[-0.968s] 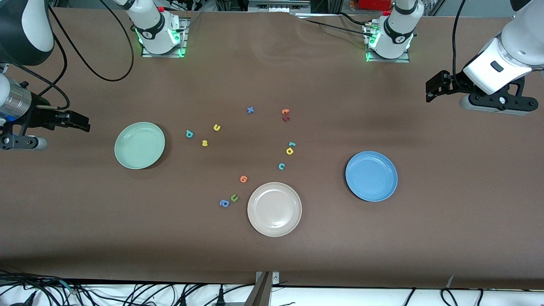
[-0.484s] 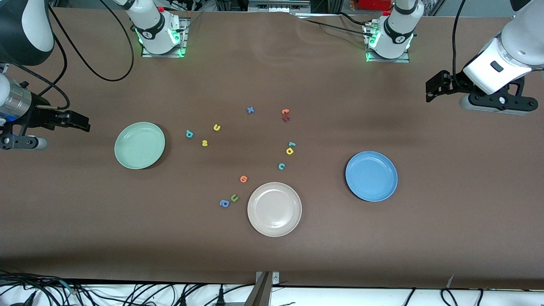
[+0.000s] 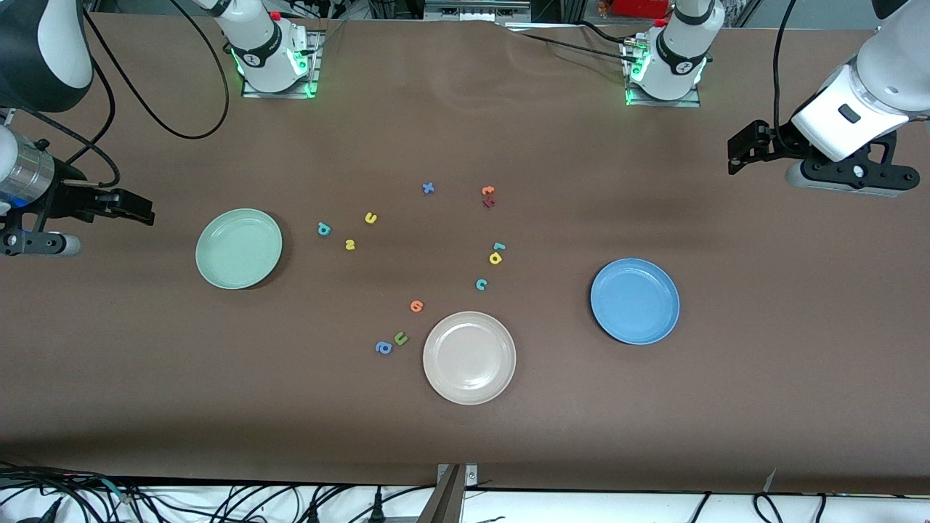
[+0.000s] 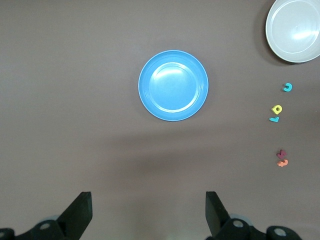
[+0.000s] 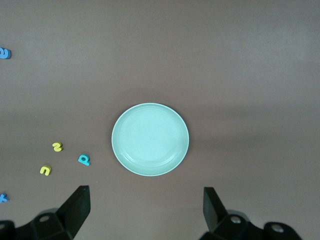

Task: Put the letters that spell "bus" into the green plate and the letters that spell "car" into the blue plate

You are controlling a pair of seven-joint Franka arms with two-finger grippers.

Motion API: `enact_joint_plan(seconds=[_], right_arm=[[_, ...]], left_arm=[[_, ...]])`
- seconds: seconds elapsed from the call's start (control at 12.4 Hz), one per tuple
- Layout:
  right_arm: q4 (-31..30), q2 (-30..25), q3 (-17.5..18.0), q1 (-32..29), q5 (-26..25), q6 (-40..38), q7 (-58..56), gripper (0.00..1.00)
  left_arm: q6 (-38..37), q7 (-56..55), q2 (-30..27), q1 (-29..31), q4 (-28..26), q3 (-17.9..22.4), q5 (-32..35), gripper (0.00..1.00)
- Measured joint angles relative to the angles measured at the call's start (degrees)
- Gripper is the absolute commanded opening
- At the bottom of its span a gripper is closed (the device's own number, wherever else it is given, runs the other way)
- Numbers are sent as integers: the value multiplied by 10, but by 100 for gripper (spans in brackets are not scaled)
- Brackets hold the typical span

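Note:
The green plate [image 3: 238, 248] lies toward the right arm's end, the blue plate [image 3: 635, 301] toward the left arm's end. Between them on the table lie a teal "b" [image 3: 324, 229], a yellow "u" [image 3: 370, 218] and a yellow "s" [image 3: 349, 245], then a teal "c" [image 3: 481, 284], a yellow "a" [image 3: 495, 258] and a teal "r" [image 3: 499, 247]. My right gripper [image 5: 145, 212] hangs open and holds nothing, high beside the green plate [image 5: 150, 139]. My left gripper [image 4: 149, 215] hangs open and holds nothing, high beside the blue plate [image 4: 173, 85].
A beige-white plate [image 3: 469, 357] sits nearest the front camera. Beside it lie an orange letter [image 3: 416, 306], a green "u" [image 3: 400, 338] and a blue "a" [image 3: 383, 348]. Farther back are a blue "x" [image 3: 428, 188], an orange letter [image 3: 488, 191] and a dark red one [image 3: 489, 203].

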Motion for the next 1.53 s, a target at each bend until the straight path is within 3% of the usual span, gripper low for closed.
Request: enact_joint_plan(seconds=[1.53], right_arm=[[0, 0, 0, 0, 0, 2, 0, 100]], left_arm=[[-24, 0, 1, 0, 0, -6, 0, 100]])
